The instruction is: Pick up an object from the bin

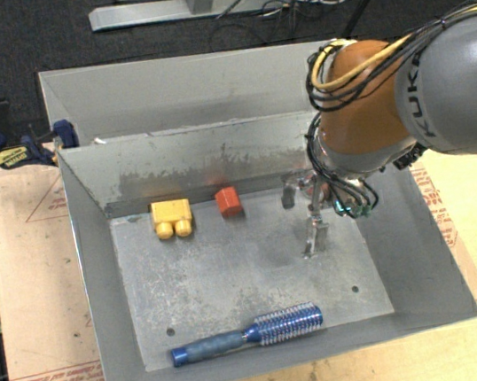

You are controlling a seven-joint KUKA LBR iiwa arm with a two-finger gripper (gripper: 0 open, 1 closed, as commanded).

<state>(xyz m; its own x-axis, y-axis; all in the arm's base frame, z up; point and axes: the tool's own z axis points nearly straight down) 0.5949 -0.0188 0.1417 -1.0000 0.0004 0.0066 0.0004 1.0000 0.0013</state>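
The grey metal bin point(100, 279) holds three loose things, and the arm point(456, 88) with its orange cover point(361, 112) reaches in over the right rim. The gripper point(310, 218) hangs above bare floor right of centre; how far open it is cannot be told. A blue hairbrush point(248, 336) lies along the front edge, well apart from the gripper, a yellow toy block point(172, 218) sits by the back wall at the left, and a small red block point(229, 202) just right of it is nearest the gripper.
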